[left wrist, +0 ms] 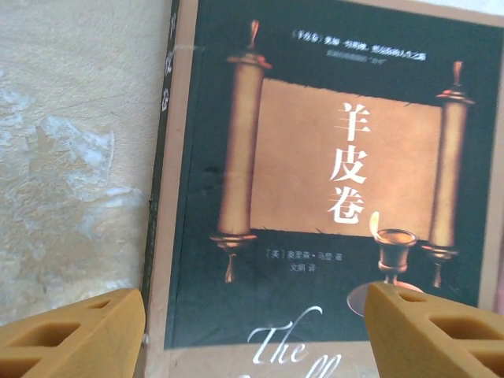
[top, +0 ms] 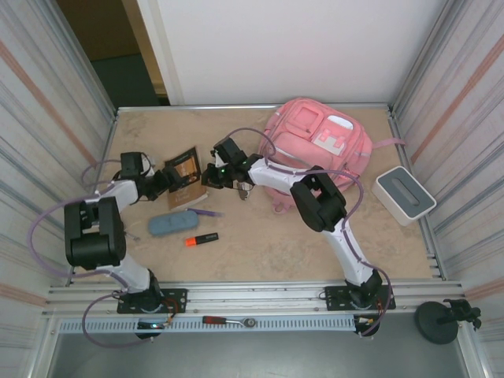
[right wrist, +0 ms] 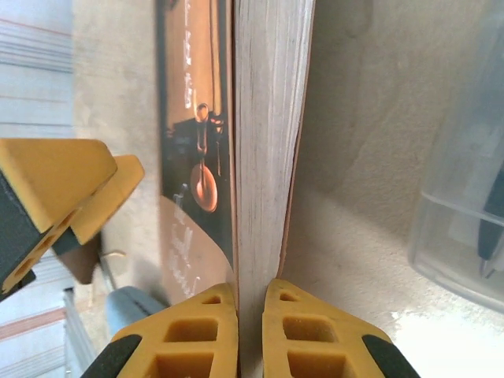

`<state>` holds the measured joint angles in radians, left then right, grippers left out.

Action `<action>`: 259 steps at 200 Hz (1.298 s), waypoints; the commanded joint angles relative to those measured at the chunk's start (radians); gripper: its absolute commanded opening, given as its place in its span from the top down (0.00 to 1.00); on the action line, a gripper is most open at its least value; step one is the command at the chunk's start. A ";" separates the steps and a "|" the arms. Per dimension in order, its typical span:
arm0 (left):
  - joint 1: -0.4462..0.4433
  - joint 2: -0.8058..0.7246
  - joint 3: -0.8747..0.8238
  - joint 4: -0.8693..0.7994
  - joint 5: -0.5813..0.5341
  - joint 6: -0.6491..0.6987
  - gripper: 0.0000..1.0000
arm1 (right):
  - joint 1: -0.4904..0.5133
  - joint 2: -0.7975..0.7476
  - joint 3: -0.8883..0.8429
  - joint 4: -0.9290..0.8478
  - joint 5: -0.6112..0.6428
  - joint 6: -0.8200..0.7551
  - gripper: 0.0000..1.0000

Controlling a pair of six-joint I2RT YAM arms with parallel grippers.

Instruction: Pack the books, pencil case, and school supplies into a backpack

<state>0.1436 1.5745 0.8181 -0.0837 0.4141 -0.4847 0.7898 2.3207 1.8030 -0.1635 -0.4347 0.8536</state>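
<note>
Left hand [left wrist: 253,305] spread wide, right hand [right wrist: 250,331] pinched on the tan book [right wrist: 268,118], both elbows bent, hands facing each other

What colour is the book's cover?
Tan border around a dark picture of a golden scroll; the book shows best in the left wrist view.

the tan table [top: 276,252] bears pink backpack [top: 315,142], pencil case [top: 172,224], marker [top: 201,239], pen [top: 206,212] and box [top: 403,194].

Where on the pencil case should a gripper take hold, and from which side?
Probably at the middle of the pencil case, from straight above, closing across its narrow width. It lies flat on the table, oblong, its long axis running roughly left to right. Keep off the right end, where the purple pen lies close.
</note>
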 commanded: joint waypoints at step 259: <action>-0.162 -0.042 -0.135 0.693 0.423 -0.555 0.60 | -0.179 -0.421 -0.421 0.388 -0.146 0.124 1.00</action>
<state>-0.0071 1.5726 0.6518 0.5804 0.8188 -1.0592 0.6159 1.9625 1.3987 0.1677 -0.5964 1.0126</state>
